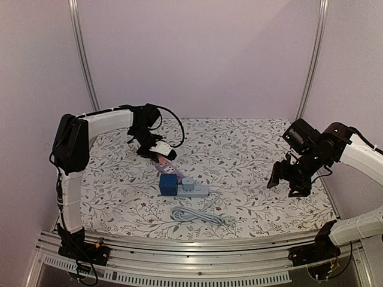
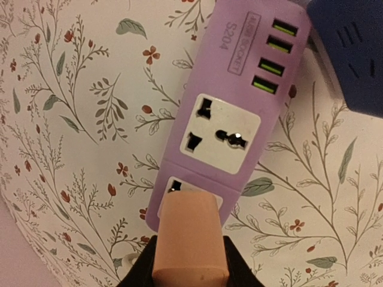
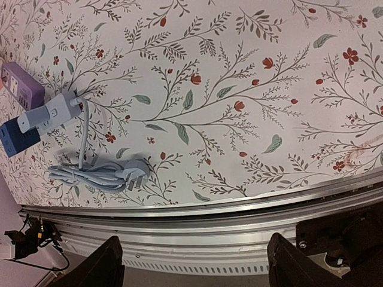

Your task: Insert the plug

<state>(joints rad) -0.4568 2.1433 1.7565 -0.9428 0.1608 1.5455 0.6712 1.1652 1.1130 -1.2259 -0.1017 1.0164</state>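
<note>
While clamping plug (image 2: 188,239), left gripper (image 1: 157,150) closed

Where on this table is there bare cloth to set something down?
Bare: the floral cloth from the grey power strip across to the right gripper, and the back edge. Crowded: centre-left, where purple socket strip, blue cube adapter and coiled grey cable cluster.

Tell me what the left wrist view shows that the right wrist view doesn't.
Left wrist only: close detail of the purple power strip, namely its four USB ports, a free socket, and the shut left gripper over its near end. Right wrist only: the coiled grey cable and its plug, the grey strip, the table's metal edge and the open right gripper. Both: the purple strip, the blue block, the floral cloth.
</note>
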